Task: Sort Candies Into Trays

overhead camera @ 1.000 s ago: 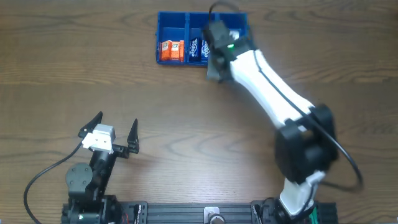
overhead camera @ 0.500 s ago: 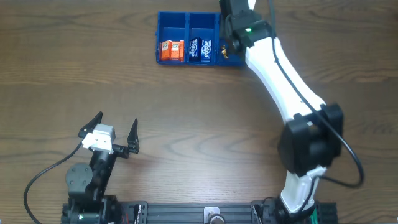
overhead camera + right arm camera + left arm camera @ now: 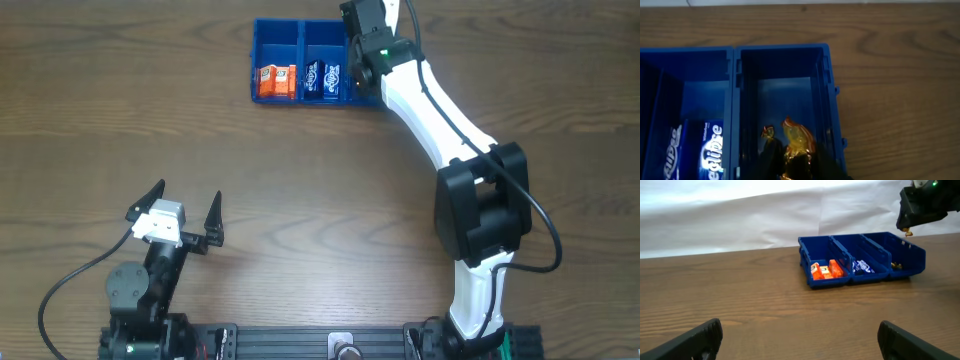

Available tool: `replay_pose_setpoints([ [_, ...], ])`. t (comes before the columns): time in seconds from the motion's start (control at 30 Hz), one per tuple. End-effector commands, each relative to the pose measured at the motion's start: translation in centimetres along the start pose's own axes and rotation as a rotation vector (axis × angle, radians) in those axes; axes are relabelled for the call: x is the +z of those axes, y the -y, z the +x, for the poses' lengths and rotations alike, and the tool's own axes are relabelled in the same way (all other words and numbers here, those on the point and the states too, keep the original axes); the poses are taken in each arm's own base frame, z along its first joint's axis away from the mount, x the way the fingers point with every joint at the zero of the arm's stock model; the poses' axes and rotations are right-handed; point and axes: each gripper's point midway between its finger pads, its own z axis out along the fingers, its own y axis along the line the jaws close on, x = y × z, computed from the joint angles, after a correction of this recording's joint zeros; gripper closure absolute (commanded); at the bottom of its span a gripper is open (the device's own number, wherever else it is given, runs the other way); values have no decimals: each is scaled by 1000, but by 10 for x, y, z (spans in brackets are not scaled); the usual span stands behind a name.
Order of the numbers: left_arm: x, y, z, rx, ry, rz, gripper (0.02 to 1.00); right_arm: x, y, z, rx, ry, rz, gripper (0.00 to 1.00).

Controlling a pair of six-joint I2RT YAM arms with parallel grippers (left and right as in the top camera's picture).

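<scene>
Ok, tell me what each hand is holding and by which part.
The right hand grips a gold-wrapped candy by one end of its wrapper, with the rest poking out beyond it. The left hand is open and holds nothing.

From above, the right arm (image 3: 440, 110) covers the tray's (image 3: 256, 50) right-hand compartment. The gold candy (image 3: 796, 137) (pinched in the right gripper (image 3: 797, 162)) is half hidden by it.

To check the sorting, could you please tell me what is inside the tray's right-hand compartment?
Gold-wrapped candies; the right gripper covers part of it, so the count is unclear.
</scene>
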Motion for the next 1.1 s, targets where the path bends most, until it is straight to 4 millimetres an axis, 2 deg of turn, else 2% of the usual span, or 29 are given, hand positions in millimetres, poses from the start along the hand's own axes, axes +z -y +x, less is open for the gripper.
replay_pose_setpoints([
  [0.03, 1, 3, 16, -19, -44, 21, 20, -1, -3, -4, 3, 7, -27, 1],
  [0.3, 1, 3, 16, -18, -44, 21, 20, -1, -2, -2, -1, -4, -26, 1],
  [0.37, 1, 3, 16, -19, -44, 21, 20, -6, 0, -1, -5, -17, -22, 1],
  [0.43, 1, 3, 16, -19, -44, 21, 20, -18, 4, -6, -3, -11, -24, 1],
  [0.53, 1, 3, 16, -19, -44, 21, 20, -51, 13, -23, 8, 28, -35, 1],
  [0.67, 1, 3, 16, -18, -44, 21, 23, -103, 41, -48, -17, 91, -35, 1],
  [0.73, 1, 3, 16, -19, -44, 21, 20, -127, 69, -55, -9, 107, -10, 1],
  [0.8, 1, 3, 16, -19, -44, 21, 20, -143, 94, -57, 2, 115, 15, 1],
  [0.9, 1, 3, 16, -19, -44, 21, 20, -164, 134, -49, 36, 126, 61, 1],
  [1.0, 1, 3, 16, -19, -44, 21, 20, -177, 162, -35, 81, 162, 87, 1],
  [1.1, 1, 3, 16, -19, -44, 21, 20, -192, 169, -18, 73, 233, 40, 1],
])
